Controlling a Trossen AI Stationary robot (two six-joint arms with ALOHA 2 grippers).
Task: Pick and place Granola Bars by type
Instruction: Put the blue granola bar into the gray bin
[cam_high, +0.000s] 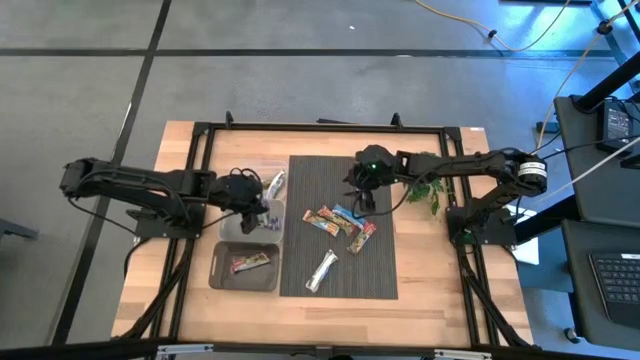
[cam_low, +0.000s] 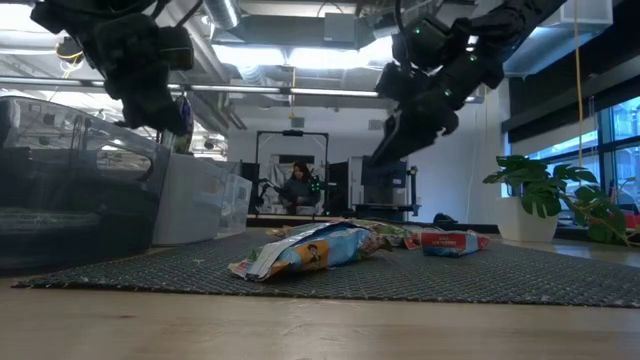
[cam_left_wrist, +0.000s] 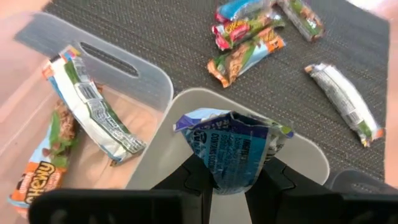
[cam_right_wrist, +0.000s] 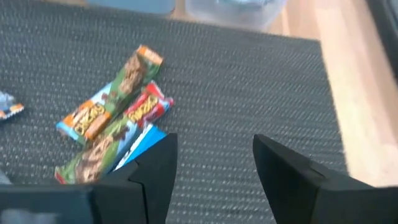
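Note:
My left gripper (cam_high: 257, 207) (cam_left_wrist: 233, 171) is shut on a blue-wrapped bar (cam_left_wrist: 231, 152), above the grey bin (cam_high: 243, 232) at the mat's left edge. The clear bin (cam_left_wrist: 134, 71) beside it holds a white-green bar (cam_left_wrist: 87, 106) and an orange bar (cam_left_wrist: 40, 174). The nearer bin (cam_high: 222, 270) holds a red bar (cam_high: 250, 262). My right gripper (cam_high: 365, 197) (cam_right_wrist: 214, 155) is open, raised over the mat's far part, beside a cluster of bars (cam_high: 340, 222) (cam_right_wrist: 115, 124). A silver bar (cam_high: 322, 270) (cam_left_wrist: 345, 99) lies alone on the mat. My left gripper pinches the blue bar between its two fingers at the wrapper's lower part (cam_left_wrist: 230, 177). The crumpled upper end (cam_left_wrist: 230, 124) sticks out beyond the fingertips. The bar is lifted clear, over the grey bin's rim (cam_left_wrist: 205, 99).
A dark woven mat (cam_high: 370, 280) covers the table's middle. A green plant sprig (cam_high: 428, 190) lies at its right edge, under the right arm. Bars show in the clear bin left of the mat. A person sits far back in the room (cam_low: 297, 185).

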